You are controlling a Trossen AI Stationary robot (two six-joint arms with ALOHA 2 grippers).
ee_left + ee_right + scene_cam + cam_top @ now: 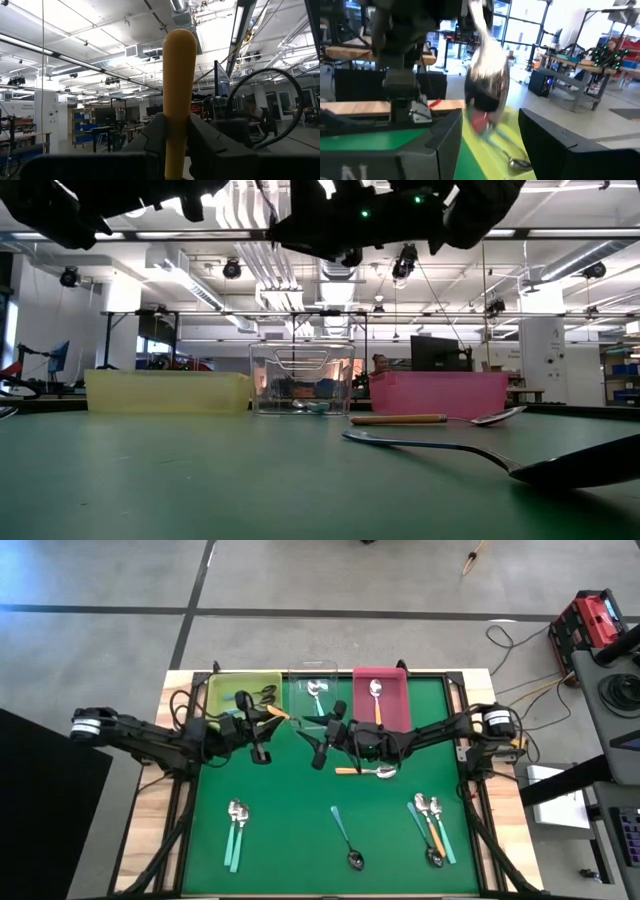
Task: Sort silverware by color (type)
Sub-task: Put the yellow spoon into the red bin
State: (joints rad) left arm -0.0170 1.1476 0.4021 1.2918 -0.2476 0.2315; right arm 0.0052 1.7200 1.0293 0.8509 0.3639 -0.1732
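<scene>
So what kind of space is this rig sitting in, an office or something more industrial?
Most likely a large open robotics lab or workshop. The low view shows exposed ceiling ducts and strip lights overhead, workbenches with a monitor behind the bins, and the right wrist view shows more equipment tables on a bare floor.

An orange-handled spoon (179,95) is up in the air, pinched in the left pincer (268,715), its shiny bowl (486,82) right between the right pincer's (322,732) spread fingers. Another orange spoon (364,771) lies flat mid-worktop. One spoon (375,695) sits in the pink bin, one (316,690) in the clear bin. Near the front: a teal pair (236,830), a lone dark-bowled spoon (347,838), and a mixed cluster (431,825).
</scene>
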